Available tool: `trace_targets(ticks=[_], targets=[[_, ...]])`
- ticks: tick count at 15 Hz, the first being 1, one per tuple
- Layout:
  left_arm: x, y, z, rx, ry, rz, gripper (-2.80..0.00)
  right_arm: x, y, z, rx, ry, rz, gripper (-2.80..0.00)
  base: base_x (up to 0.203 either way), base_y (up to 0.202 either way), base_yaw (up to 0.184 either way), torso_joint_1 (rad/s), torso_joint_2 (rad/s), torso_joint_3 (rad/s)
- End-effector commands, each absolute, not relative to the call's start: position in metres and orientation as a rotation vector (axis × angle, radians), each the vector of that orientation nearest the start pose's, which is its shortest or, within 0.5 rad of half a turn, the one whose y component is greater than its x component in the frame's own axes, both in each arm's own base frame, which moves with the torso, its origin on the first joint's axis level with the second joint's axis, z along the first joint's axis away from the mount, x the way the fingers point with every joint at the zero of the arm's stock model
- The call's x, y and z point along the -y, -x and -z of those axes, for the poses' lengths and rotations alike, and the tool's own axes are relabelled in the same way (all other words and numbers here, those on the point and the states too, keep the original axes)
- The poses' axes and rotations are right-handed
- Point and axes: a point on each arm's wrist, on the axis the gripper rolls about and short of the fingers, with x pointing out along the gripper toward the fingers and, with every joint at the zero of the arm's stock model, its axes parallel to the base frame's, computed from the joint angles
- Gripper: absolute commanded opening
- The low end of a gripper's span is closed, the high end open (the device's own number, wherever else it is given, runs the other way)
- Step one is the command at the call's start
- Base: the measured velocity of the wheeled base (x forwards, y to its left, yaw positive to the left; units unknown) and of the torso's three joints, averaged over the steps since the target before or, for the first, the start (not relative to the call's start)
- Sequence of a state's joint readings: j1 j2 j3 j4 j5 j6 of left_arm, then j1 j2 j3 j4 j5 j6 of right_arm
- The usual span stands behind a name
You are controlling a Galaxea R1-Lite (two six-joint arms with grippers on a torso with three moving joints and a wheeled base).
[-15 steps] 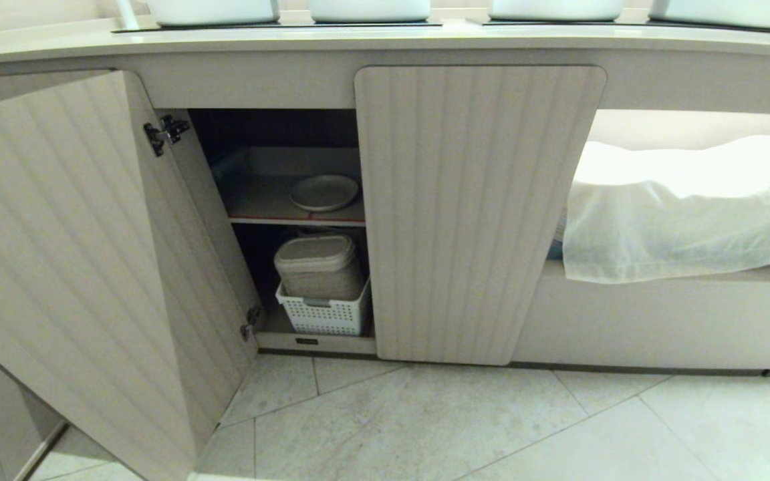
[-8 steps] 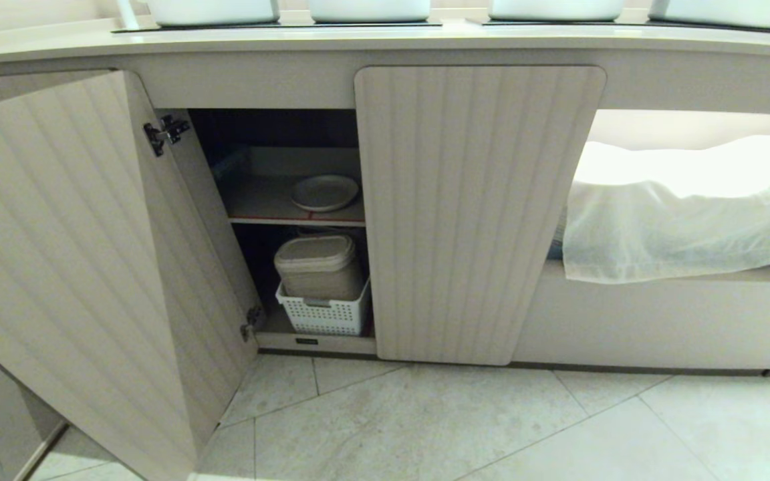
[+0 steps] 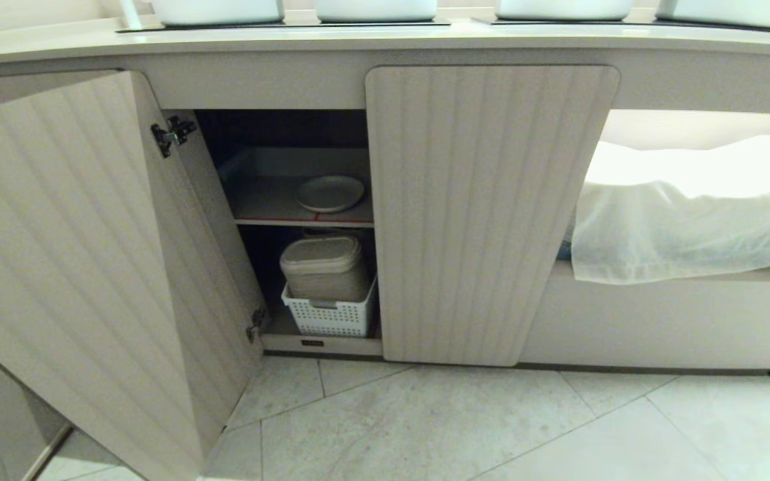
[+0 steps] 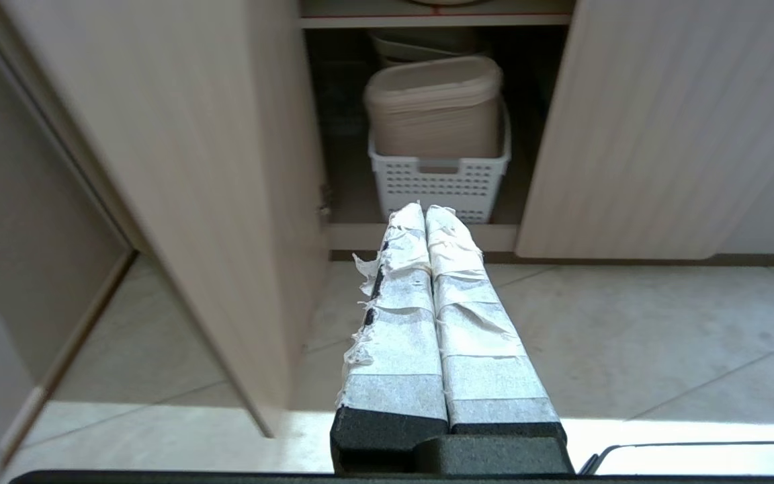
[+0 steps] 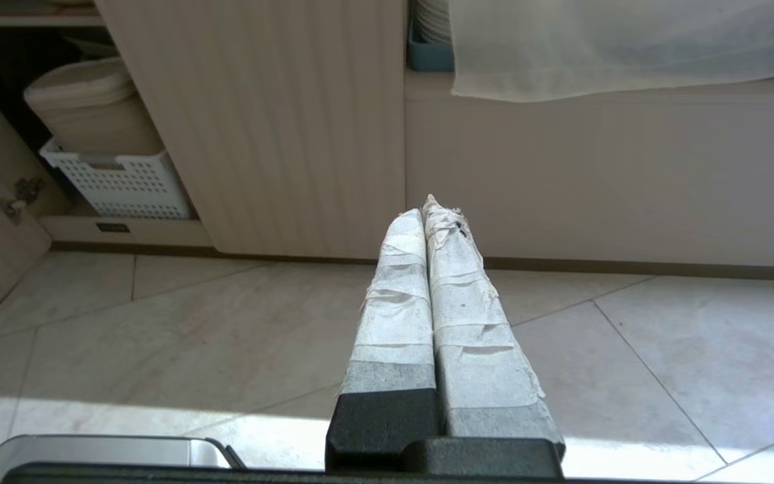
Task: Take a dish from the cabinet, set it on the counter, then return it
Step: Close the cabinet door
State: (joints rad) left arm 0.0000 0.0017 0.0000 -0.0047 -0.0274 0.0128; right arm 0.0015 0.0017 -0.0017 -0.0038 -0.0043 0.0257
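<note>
The cream dish (image 3: 329, 193) lies flat on the red-edged shelf (image 3: 305, 221) inside the cabinet, whose left fluted door (image 3: 71, 267) stands swung wide open. The middle door (image 3: 478, 214) is closed. The counter (image 3: 385, 39) runs across the top of the head view. Neither arm shows in the head view. My left gripper (image 4: 425, 210) is shut and empty, low over the floor and pointing at the open compartment. My right gripper (image 5: 431, 207) is shut and empty too, facing the closed door and the plinth beside it.
Below the shelf a white perforated basket (image 3: 330, 314) holds a beige lidded container (image 3: 323, 267). A white cloth (image 3: 692, 207) hangs over the open bay on the right, with stacked plates (image 5: 431, 20) beside it. White tubs (image 3: 375, 8) stand on the counter. The floor is tiled.
The whole head view has shifted slightly to the right, so the camera has moved. The dish, doors and basket keep their places relative to one another.
</note>
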Motion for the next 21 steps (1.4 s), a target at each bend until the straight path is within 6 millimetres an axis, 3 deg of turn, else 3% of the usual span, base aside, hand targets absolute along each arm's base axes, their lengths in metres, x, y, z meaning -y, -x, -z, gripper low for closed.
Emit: trace_targets(ticks=[1,17,21], targets=[[0.0006,0.0226,-0.076,0.002,-0.012,0.028,-2.8,0.0001,0.0228,-0.0764,0.005,-0.026,0.003,-2.8,0.001,0.184,-0.002,0.0,0.0,0.005],[0.0006,0.0226,-0.076,0.002,-0.011,0.028,-2.8,0.0001,0.0228,-0.0764,0.005,-0.026,0.003,-2.8,0.0,0.195,-0.001,0.002,0.0,0.001],[0.0006,0.0226,-0.076,0.002,-0.011,0.028,-2.8,0.0001,0.0228,-0.0764,0.005,-0.026,0.003,-2.8,0.0,0.059,-0.001,0.001,0.0,0.001]])
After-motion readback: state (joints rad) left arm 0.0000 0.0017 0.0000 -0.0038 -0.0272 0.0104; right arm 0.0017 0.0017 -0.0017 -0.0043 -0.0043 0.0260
